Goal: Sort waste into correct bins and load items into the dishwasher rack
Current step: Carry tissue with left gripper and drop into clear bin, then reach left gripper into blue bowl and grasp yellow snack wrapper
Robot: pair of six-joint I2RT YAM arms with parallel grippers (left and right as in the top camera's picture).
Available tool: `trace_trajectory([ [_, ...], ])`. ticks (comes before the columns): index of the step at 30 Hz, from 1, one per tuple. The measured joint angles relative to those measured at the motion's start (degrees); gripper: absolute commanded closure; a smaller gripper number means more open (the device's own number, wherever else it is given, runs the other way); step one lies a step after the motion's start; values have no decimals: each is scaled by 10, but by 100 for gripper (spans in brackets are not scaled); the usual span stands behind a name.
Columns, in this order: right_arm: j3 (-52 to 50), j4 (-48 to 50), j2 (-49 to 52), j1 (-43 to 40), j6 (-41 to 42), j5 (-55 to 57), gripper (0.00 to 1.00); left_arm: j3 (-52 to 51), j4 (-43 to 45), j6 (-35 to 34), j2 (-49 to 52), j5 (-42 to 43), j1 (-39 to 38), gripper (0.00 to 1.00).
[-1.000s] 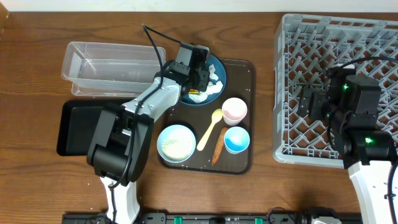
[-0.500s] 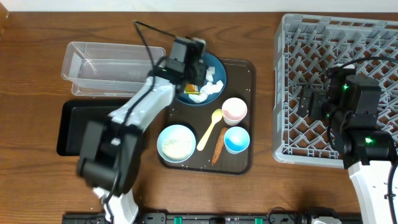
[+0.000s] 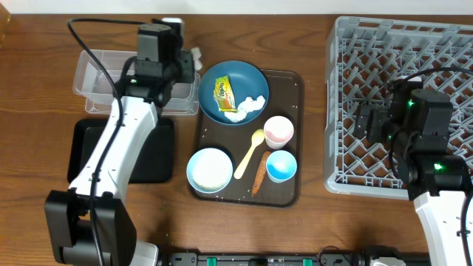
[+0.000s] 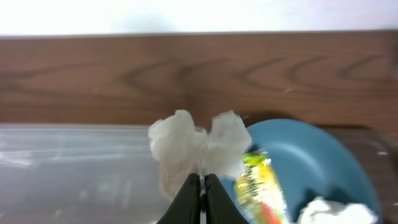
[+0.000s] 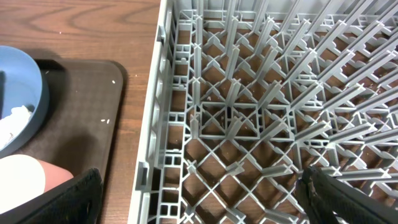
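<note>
Table: brown wood grain. In the left wrist view a white band runs beyond its far edge.

Dishwasher rack: grey, fills the table's right end, no dishes in it. The right claw hangs over the rack's left part, jaws spread wide, holding nothing.

Serving tray: dark brown, mid-table, with white specks on its surface.

Clear tub: far-left part of the table. The black tray lies just beside its near side, partly under the left arm.

Plate: dark blue, on the serving tray's far-left corner. It carries the yellow-green wrapper and a crumpled tissue.

Bowl: light blue, on the near-left corner, with rice grains inside.

Pink cup and blue cup: right half of the serving tray, pink on the far side.

Spoon and carrot stick: lying between the bowl and the cups.

Left claw: jaws pinched together on a tissue piece, lifted, over the clear tub's right end beside the plate.
</note>
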Motion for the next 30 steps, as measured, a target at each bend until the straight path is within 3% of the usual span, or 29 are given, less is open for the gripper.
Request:
trace_trajectory([
  [1,0,0,0,0,0,0,1,0,-6,0,2,-3,5,93],
  [2,0,0,0,0,0,0,1,0,-10,0,5,-4,8,86],
  [3,0,0,0,0,0,0,1,0,-12,0,7,-6,11,69],
  [4,0,0,0,0,0,0,1,0,-14,1,10,-7,13,58],
  [7,0,0,0,0,0,0,1,0,-15,0,20,-9,14,48],
  [14,0,0,0,0,0,0,1,0,-14,2,23,-6,-2,46],
  [21,0,0,0,0,0,0,1,0,-2,2,35,5,-67,45],
  [30,0,-5,0,0,0,0,1,0,85,2,155,-6,-132,41],
])
